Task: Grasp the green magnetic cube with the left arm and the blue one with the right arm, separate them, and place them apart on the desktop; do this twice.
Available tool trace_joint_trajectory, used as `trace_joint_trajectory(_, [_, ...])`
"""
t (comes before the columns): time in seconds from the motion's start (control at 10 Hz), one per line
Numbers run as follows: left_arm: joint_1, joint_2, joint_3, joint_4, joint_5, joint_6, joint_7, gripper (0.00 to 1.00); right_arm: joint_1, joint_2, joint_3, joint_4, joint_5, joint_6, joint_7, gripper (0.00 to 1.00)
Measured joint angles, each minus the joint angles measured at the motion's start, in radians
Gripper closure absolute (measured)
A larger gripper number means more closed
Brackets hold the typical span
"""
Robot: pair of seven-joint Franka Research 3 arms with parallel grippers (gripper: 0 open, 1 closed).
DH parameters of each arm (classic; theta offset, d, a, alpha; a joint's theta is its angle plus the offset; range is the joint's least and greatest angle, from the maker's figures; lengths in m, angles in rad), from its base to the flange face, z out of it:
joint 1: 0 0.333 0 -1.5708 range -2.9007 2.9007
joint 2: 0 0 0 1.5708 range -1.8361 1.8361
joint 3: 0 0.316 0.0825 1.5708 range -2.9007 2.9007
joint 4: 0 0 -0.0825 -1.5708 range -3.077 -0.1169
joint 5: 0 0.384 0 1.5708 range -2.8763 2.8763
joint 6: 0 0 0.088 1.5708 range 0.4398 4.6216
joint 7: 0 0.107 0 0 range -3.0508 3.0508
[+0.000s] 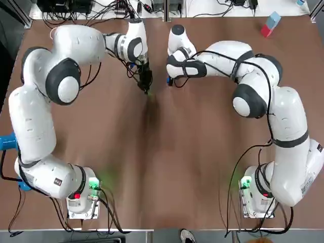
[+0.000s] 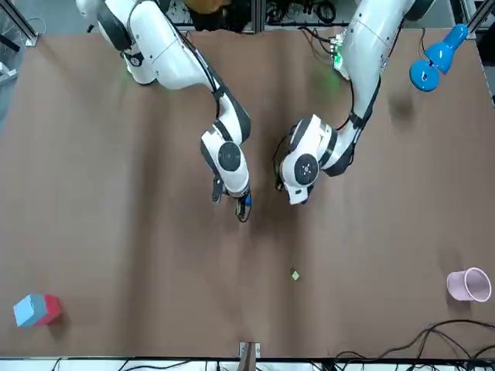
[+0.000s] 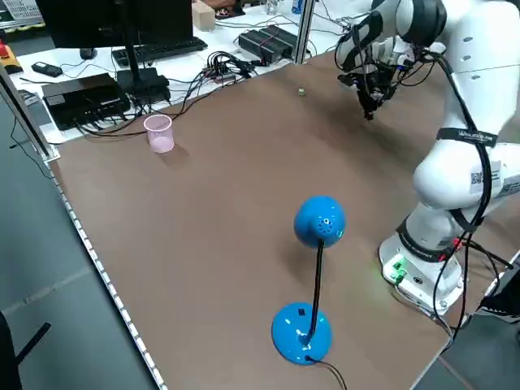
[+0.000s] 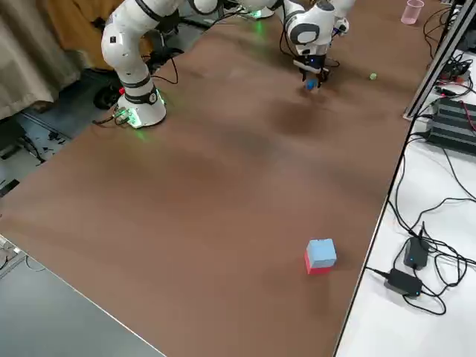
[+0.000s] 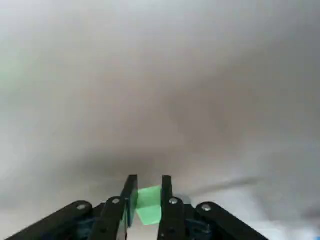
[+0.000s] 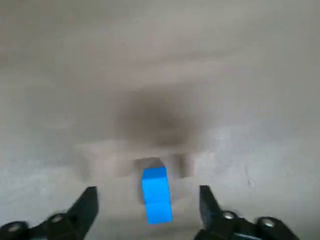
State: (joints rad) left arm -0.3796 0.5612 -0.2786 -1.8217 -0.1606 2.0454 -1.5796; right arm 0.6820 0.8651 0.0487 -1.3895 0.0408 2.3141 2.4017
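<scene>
At the counter's [image 1: 152,167] far middle, your left gripper [image 5: 148,183] pinched the green cube [image 5: 148,210]. The right gripper [image 6: 148,191] gaped wide around the blue cube [image 6: 156,197]. You likely needed green set well left before releasing.

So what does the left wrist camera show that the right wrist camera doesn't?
Only the left wrist view shows the green cube, clamped in the left gripper. Only the right wrist view shows the blue cube, resting on the tabletop between the wide-open fingers of the right gripper, touching neither. Both show the brown tabletop beneath.
</scene>
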Motion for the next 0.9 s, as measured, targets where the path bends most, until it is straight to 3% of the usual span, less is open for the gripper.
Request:
trace_joint_trajectory(0.4, [-0.004, -0.176, -0.088, -0.211, 0.0, -0.227, 0.002, 0.77, -0.02, -0.033, 0.0, 0.0, 0.0, -0.057, -0.076, 0.0])
trace_joint_trajectory(0.7, [-0.022, -0.185, -0.173, -0.31, 0.001, -0.254, -0.006, 0.77, -0.052, -0.089, -0.001, -0.063, 0.0, -0.064, -0.148, 0.02])
trace_joint_trajectory(0.9, [-0.05, -0.185, -0.205, -0.331, 0.001, -0.254, -0.054, 0.77, -0.081, -0.161, -0.001, -0.139, 0.0, -0.065, -0.193, 0.02])
